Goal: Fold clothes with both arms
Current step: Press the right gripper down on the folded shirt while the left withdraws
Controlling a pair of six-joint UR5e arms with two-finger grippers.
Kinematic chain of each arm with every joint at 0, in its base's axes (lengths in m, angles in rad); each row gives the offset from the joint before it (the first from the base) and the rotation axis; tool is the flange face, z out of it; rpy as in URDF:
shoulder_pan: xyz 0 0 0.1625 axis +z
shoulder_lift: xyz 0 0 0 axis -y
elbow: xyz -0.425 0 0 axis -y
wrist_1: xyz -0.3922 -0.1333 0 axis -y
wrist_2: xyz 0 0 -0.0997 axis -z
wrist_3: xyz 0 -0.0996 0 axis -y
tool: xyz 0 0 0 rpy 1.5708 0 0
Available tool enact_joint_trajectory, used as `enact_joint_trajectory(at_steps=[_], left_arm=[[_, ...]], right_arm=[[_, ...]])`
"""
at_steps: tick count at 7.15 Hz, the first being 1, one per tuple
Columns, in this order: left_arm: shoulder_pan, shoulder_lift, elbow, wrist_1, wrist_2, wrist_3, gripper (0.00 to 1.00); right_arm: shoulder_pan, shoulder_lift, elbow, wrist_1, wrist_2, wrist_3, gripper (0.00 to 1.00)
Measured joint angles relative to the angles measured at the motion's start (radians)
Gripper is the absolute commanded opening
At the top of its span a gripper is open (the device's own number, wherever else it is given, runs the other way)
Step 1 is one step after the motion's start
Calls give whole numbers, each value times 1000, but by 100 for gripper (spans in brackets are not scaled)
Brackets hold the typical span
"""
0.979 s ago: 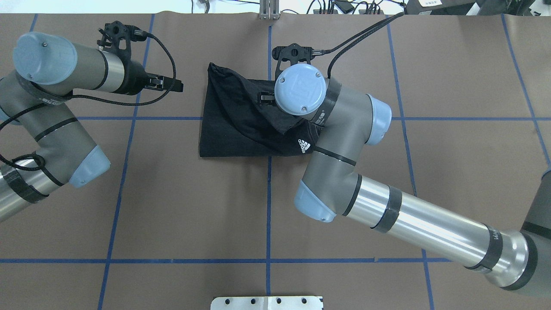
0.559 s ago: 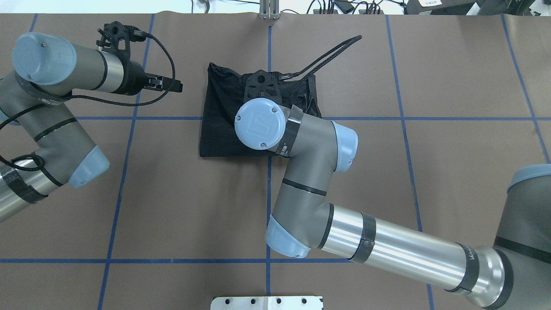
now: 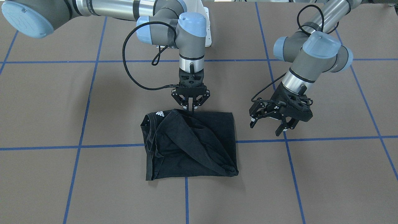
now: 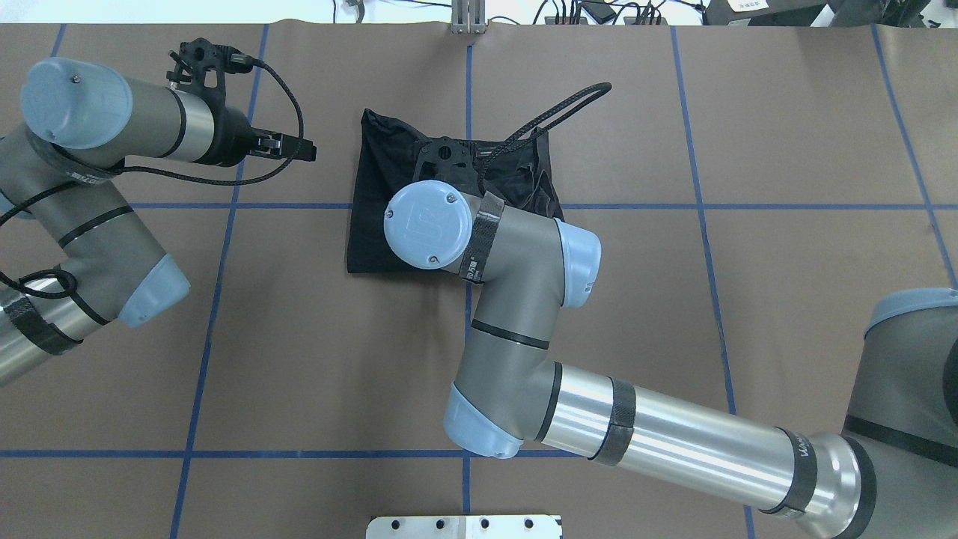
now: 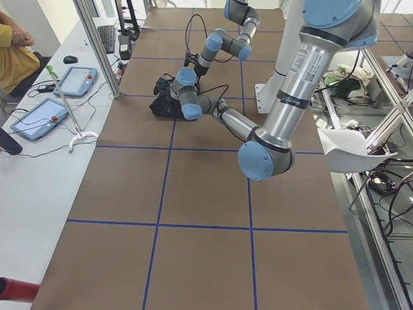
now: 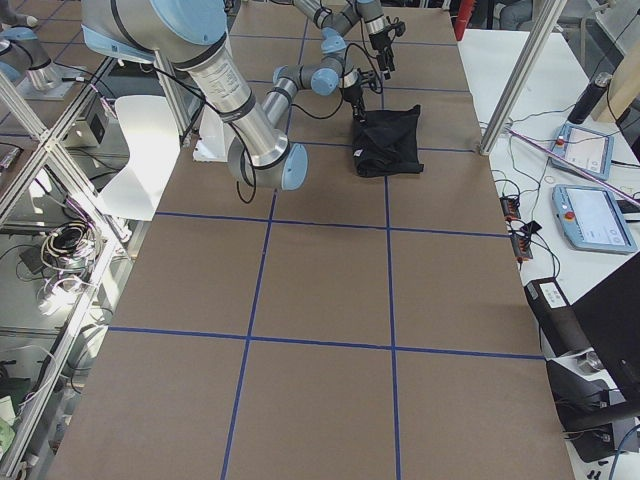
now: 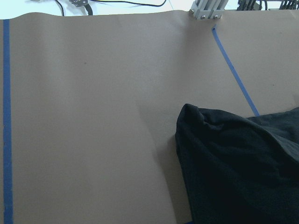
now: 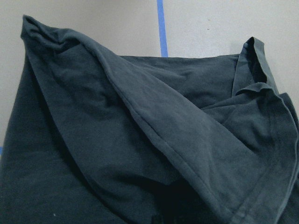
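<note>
The black T-shirt [image 3: 192, 146] lies bunched in a rough rectangle mid-table, with a diagonal flap drawn across it and a small white logo [image 3: 159, 113] at one corner. My right gripper [image 3: 190, 107] points straight down at the shirt's robot-side edge, fingers nearly shut on nothing. In the overhead view the right wrist hides that gripper and covers much of the T-shirt [image 4: 372, 224]. My left gripper [image 3: 269, 126] hovers open and holds nothing, a short way off the shirt's side. The left gripper [image 4: 305, 151] also shows overhead. The right wrist view is filled with folds of the T-shirt [image 8: 140, 154].
Blue tape lines [image 4: 468, 82] grid the brown table cover. A metal bracket [image 4: 468, 16] stands at the far edge and a metal plate [image 4: 464, 526] at the near edge. A side bench holds tablets [image 5: 40, 117], with a seated person [image 5: 13, 55] beside it.
My right arm swung left and toward the robot, moving empty over the shirt; its wrist now covers the logo in the overhead view. The left arm stayed put.
</note>
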Motion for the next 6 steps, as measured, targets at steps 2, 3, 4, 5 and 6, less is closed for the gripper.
enact_joint_trajectory(at_steps=[2,3,4,5,6], left_arm=[[1,-1,1,0,0,0,100],[1,-2,2,0,0,0,100],[1,-2,2,0,0,0,100],[1,-3,3,0,0,0,100],[1,-3,3,0,0,0,100]], right_arm=[[6,-5,-25,2,-1,-1,0],[18,-5,-44,5,-2,-5,0],[33,-5,-68,15,-4,-11,0],[54,-5,-106,51,-5,-26,0],[84,-3,-157,112,-6,-57,0]])
